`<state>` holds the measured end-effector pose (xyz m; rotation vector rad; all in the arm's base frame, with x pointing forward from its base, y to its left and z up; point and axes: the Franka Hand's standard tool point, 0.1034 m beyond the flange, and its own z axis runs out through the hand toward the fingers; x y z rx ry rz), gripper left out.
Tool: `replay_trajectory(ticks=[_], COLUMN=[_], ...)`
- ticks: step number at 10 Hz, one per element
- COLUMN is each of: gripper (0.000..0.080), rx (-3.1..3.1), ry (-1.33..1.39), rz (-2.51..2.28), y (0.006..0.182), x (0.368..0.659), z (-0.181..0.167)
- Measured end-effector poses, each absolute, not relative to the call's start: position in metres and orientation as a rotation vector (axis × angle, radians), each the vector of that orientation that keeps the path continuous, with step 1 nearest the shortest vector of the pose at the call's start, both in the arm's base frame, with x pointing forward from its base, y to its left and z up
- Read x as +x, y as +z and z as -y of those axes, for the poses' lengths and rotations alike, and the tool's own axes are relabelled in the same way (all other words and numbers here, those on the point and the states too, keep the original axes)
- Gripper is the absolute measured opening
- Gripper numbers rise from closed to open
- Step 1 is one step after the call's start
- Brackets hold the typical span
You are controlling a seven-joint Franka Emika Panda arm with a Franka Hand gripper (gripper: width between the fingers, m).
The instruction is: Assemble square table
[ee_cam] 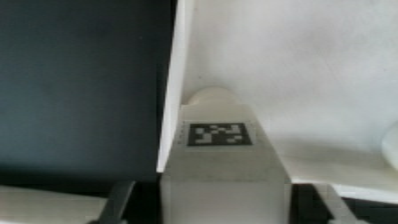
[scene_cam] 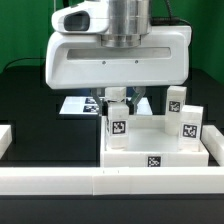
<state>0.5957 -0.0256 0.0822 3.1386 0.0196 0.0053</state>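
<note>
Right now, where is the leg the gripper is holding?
In the exterior view, the leg stands upright under the gripper, over the tabletop's left front corner, left of two more legs.

This is looking like a robotics lab — not a home or a shop. A white arm is hanging over a black table, and the white parts on it, such as the tabletop and legs, are carrying black-and-white tags. A marker board is lying flat behind, a low white rail is bordering the front edge, and a green backdrop is showing at the exterior view's right.
</note>
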Motion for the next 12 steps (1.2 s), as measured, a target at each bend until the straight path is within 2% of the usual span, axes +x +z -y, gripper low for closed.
replay_trajectory(ticks=[9,12], gripper=[0.0287,0.0287], rx=[2.888,2.766], ry=[0.007,0.007], rz=[1.314,1.558], y=[0.0810,0.0807], x=[0.5959,0.5965], z=[0.0212,0.0195])
